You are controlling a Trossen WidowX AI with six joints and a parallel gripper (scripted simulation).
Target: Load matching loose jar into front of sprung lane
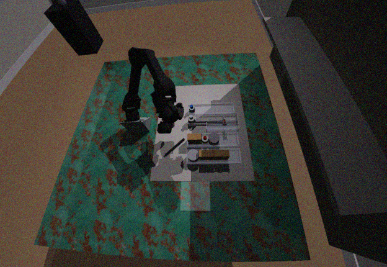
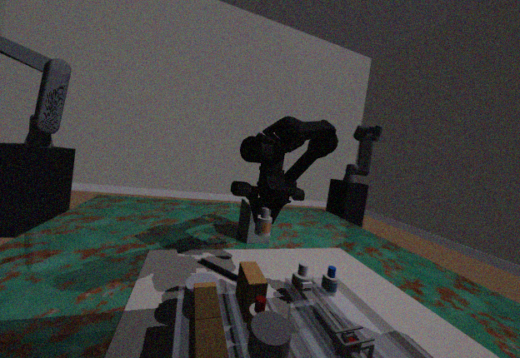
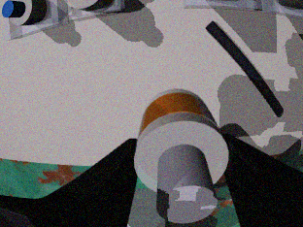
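Observation:
My gripper (image 2: 263, 225) (image 3: 179, 145) is shut on a jar (image 2: 264, 223) (image 3: 176, 108) with a grey cap, white shoulder and orange band. The jar is upright in the exterior view, raised off the white board at its arm-side edge. Another grey-capped jar (image 1: 191, 118) (image 2: 302, 277) stands at the front end of the sprung lane; its band looks dark in the exterior view. A thin rod runs behind it to a small frame with a red mark (image 1: 224, 121) (image 2: 351, 339). The pusher plate and front stop are too small to tell.
A blue-capped jar (image 1: 191, 108) (image 2: 330, 280) stands in the neighbouring lane. On the other side, a tan box (image 1: 194, 138) (image 2: 252, 276), red-capped jar (image 1: 204, 138) and grey cylinder (image 1: 213, 138) (image 2: 271, 329) stand in a row. A black bar (image 1: 173, 147) (image 3: 245, 70) lies before the lanes.

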